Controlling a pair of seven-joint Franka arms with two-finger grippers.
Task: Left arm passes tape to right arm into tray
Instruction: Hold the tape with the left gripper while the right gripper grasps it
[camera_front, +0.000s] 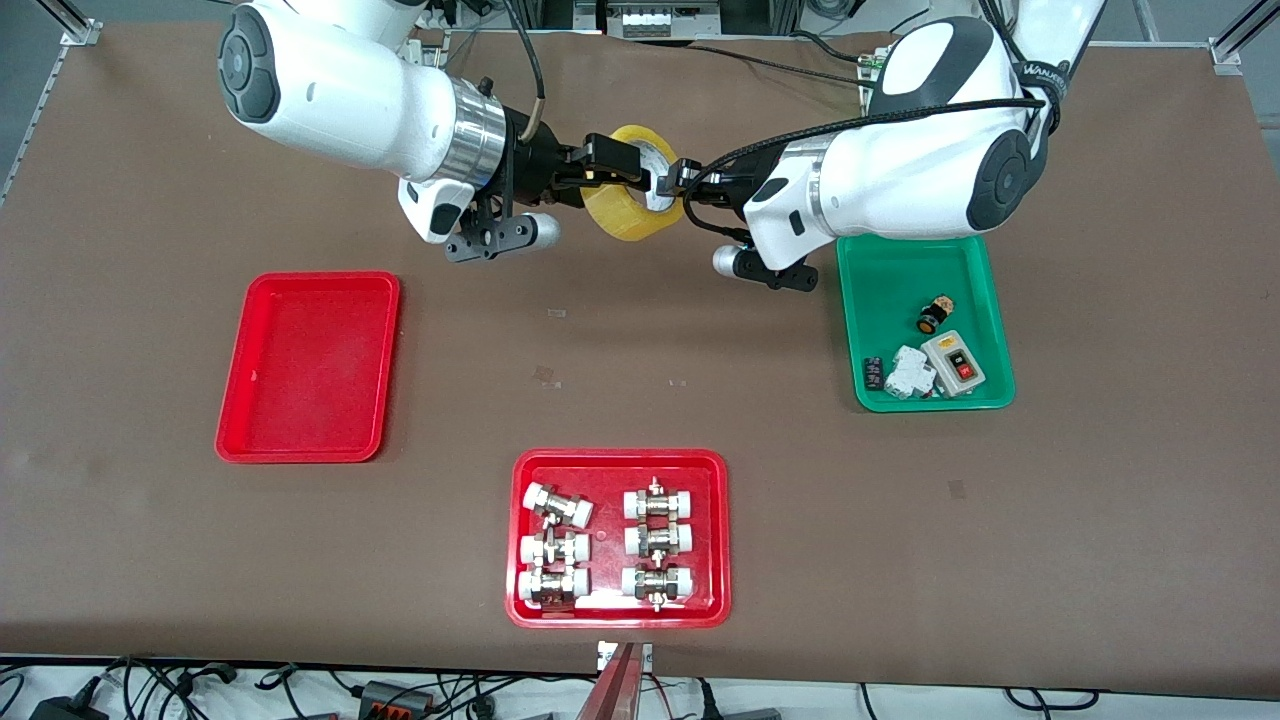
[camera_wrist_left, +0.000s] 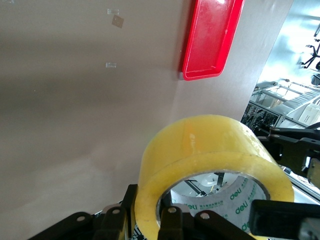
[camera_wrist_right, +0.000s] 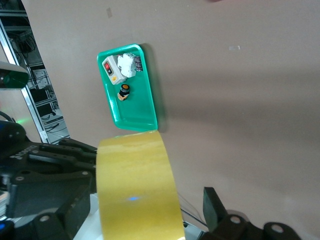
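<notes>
brown table (camera_front: 640, 380): tape (camera_front: 630, 205) aloft mid-handover, clamped by left gripper (camera_front: 672, 180), right gripper (camera_front: 618, 165) still open; early release risks dropping short of tray (camera_front: 310, 440).

the tape (camera_front: 627, 205) looks glossy, translucent yellow plastic. the tray (camera_front: 309, 367) is smooth shiny red plastic. the table (camera_front: 150, 520) is matt brown.

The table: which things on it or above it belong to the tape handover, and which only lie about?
For the job: tape, held by left gripper only; plain red tray.
Lying about: green tray with switches; red tray of fittings.
</notes>
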